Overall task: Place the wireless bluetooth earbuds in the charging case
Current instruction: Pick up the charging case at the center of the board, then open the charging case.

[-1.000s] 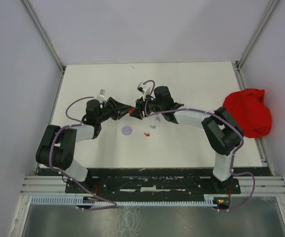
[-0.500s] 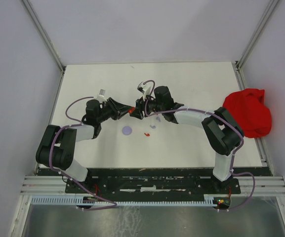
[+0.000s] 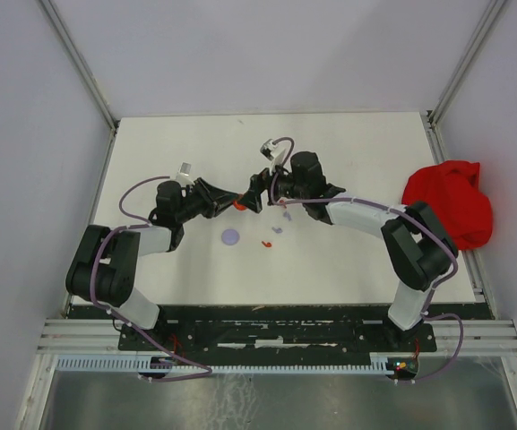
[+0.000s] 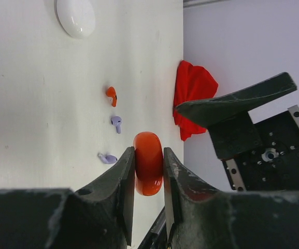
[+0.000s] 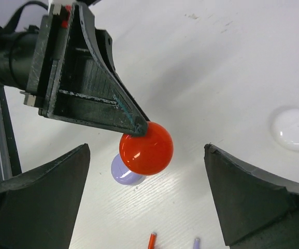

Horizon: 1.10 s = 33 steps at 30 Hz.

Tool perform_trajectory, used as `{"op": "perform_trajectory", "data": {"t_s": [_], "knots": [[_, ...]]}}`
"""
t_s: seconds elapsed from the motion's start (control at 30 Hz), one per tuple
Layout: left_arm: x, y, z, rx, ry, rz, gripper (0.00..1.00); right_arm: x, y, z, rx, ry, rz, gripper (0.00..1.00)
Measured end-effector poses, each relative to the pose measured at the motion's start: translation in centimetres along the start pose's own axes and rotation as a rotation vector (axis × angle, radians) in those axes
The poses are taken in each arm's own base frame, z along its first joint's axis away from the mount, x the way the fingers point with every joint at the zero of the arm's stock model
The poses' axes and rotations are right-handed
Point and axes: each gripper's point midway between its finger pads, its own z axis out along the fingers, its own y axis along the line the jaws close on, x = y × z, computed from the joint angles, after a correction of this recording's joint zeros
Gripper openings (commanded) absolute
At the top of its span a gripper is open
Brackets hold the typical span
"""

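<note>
On a white table (image 3: 348, 161), the left gripper (image 3: 235, 202) reaches in from the left side and pinches a round, glossy red case (image 3: 239, 204) on its edge. One finger presses each flat face, as the left wrist view shows plainly.

Just beside the red case, on its near-left side in the overhead view, a purple disc (image 3: 230, 236) lies flat on the table. From the right wrist camera the red case partly covers this disc.

Immediately right of the red case the right gripper (image 3: 256, 191) faces it with its fingers spread wide. Both pads (image 5: 40, 197) stand well clear of the case, one to either side of it, and neither touches it.

The earbuds lie loose on the table and none is in any case. A red earbud (image 3: 263, 243) rests near the red case, on the side towards the arm bases and slightly right. A purple earbud (image 4: 116, 123) and a second purple earbud (image 4: 107, 158) lie a little farther right, close together beneath the right arm's wrist.

A white disc (image 5: 296, 129) lies flat on the table, apart from the red case. It is sharp only in the wrist views.

Far to the right of the red case, at the table's right edge, a crumpled red cloth (image 3: 451, 202) is heaped against the frame.
</note>
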Motion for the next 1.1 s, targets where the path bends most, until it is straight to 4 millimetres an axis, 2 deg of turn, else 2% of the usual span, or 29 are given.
{"op": "perform_trajectory", "data": {"t_s": [0.17,0.3,0.43,0.57,0.8,1.1], "knots": [[0.0,0.2,0.2,-0.001,-0.002,-0.001,0.03,-3.1,-1.4,-2.1,0.132,-0.073,0.013,0.99],[-0.1,0.4,0.4,0.003,-0.005,-0.014,0.03,-4.2,-3.5,-3.3,0.295,-0.072,0.043,0.99],[-0.7,-0.5,0.8,0.039,-0.022,-0.028,0.03,-3.3,-5.5,-4.2,0.42,-0.033,0.064,0.99],[-1.5,-1.9,1.2,0.093,-0.04,-0.034,0.03,-2.1,-6.4,-4.8,0.483,0.009,0.079,0.99],[-1.8,-3.1,1.9,0.134,-0.039,-0.042,0.03,-1.7,-6.2,-4.8,0.493,0.021,0.084,0.99],[-1.6,-3.4,2.3,0.142,-0.031,-0.052,0.03,-1.2,-5.9,-4.5,0.484,0.034,0.083,0.99]]}}
